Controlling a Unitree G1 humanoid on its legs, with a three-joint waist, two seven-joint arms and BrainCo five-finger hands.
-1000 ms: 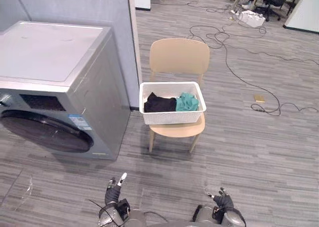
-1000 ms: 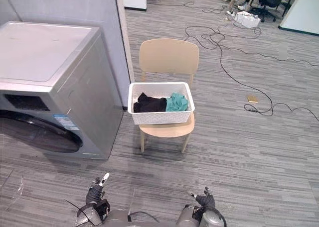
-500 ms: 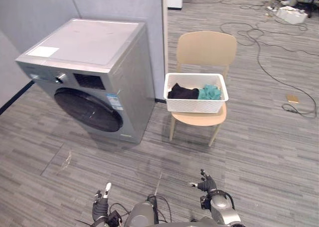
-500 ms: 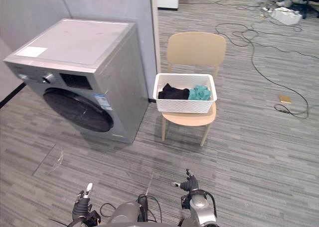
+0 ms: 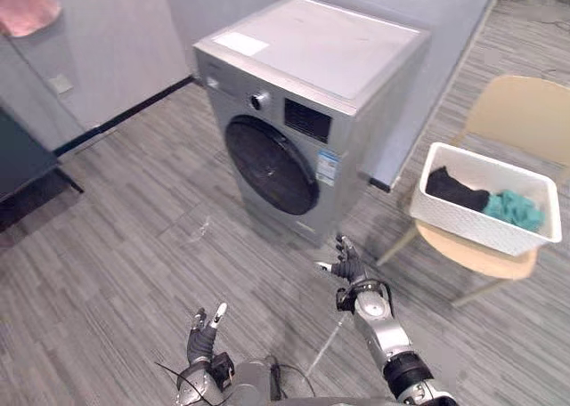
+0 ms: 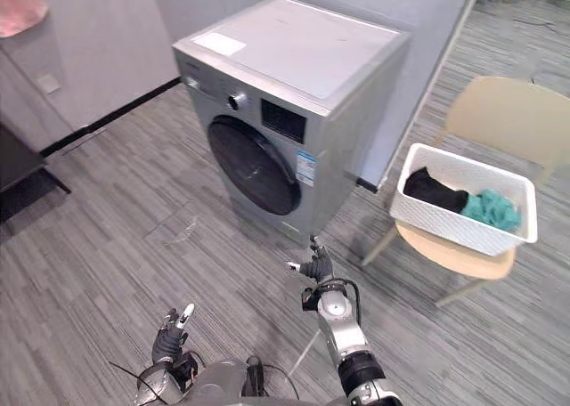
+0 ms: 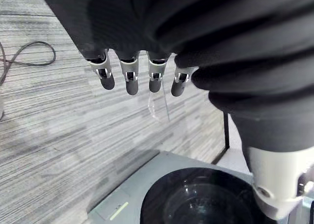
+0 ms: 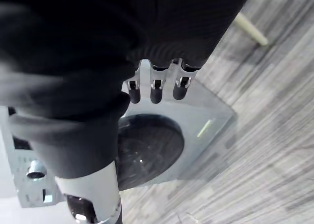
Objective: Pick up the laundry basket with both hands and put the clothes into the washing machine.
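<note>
Laundry basket (image 5: 472,226) on chair (image 5: 525,112), well apart from right hand (image 5: 349,265) and left hand (image 5: 201,336)

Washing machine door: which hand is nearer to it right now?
Right. The right hand is held up just short of the machine, below its door, touching nothing. The left hand is low and farther back from it.

no legible text; stickers (image 5: 328,167) on the washing machine (image 5: 331,60) too small

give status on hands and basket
Left hand and right hand open, empty. Basket with clothes on chair, untouched. Washer door shut.
</note>
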